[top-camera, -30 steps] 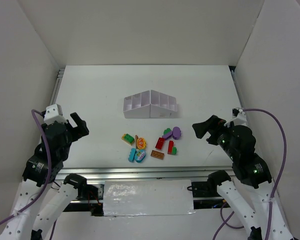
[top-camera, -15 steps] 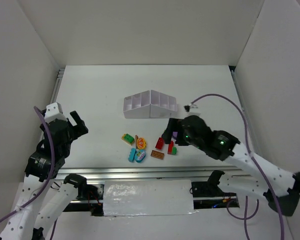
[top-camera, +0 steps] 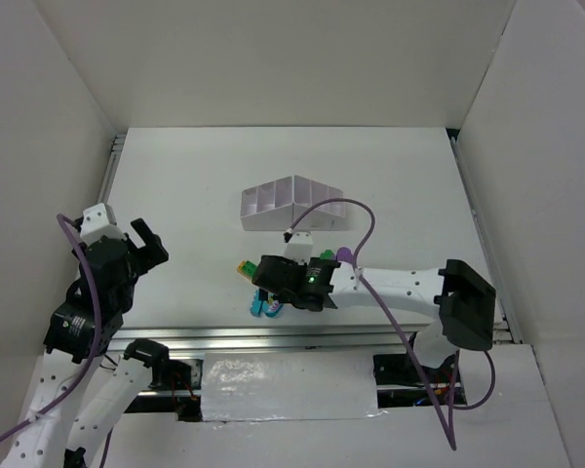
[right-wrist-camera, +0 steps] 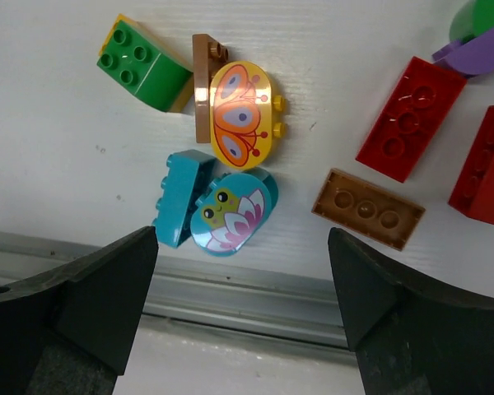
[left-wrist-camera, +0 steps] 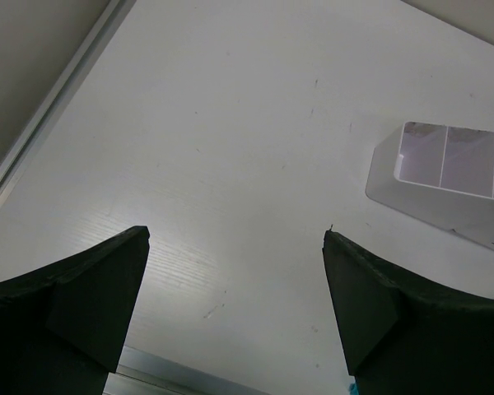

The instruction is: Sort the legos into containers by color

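Over the near cluster of legos (right-wrist-camera: 240, 115), the right hand (right-wrist-camera: 240, 247) hung wide open and empty. Its fingers (right-wrist-camera: 99, 288) flanked the teal caterpillar brick (right-wrist-camera: 229, 216) and teal block (right-wrist-camera: 179, 197), probably lined up to pinch one. Beyond, the white organizer tray (top-camera: 291, 205) sat far of the pile, no brick showing inside. Off left, the left hand (left-wrist-camera: 235, 239) gaped empty above bare worktop (left-wrist-camera: 230, 123), likely parked out of its partner's way.

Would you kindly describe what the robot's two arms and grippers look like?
The left arm and right arm have white shells with black joint housings. A thin purple cable loops along each. The left gripper and right gripper each have two blunt, wedge-shaped matte black fingers. Small white markings show on the left arm's black housing.
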`<action>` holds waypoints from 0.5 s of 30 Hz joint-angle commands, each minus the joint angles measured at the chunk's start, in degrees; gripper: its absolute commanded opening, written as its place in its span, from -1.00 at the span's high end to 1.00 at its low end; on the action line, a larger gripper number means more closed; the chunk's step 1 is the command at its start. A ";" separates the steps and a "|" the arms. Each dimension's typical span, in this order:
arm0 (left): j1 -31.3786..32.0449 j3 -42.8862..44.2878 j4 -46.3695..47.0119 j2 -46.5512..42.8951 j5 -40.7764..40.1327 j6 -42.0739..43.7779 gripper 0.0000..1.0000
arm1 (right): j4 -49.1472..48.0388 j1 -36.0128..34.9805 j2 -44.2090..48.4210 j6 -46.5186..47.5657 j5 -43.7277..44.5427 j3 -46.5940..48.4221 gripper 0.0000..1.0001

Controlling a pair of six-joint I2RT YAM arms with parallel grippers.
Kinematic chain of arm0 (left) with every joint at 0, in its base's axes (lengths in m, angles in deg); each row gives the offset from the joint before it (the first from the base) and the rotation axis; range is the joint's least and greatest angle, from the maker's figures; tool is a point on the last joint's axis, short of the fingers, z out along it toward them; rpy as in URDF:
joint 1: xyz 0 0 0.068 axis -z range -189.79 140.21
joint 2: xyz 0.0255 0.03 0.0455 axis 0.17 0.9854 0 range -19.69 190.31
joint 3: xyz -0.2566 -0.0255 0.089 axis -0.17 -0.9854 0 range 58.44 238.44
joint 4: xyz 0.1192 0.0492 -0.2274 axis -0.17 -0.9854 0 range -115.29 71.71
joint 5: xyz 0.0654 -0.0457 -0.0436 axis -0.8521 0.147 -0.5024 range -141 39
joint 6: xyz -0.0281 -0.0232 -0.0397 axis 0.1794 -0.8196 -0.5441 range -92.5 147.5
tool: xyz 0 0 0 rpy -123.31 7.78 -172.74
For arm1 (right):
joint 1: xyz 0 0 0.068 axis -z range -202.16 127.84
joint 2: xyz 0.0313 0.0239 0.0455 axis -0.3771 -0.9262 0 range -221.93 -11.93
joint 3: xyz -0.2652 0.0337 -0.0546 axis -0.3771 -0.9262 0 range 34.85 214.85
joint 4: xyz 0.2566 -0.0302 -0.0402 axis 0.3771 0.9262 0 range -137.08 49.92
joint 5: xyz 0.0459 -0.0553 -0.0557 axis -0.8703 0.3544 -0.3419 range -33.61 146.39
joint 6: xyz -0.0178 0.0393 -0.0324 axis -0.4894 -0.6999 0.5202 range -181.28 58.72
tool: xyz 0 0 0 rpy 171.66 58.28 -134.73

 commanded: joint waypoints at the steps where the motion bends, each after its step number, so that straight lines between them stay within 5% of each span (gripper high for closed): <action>1: -0.28 1.00 1.95 -1.58 0.35 -0.24 -0.99 | -4.01 -0.31 -2.75 -4.10 2.64 2.83 -0.81; 15: -0.11 0.83 2.30 -2.64 1.23 0.11 -0.99 | -6.30 -0.31 -10.76 -6.73 -0.27 2.74 -0.62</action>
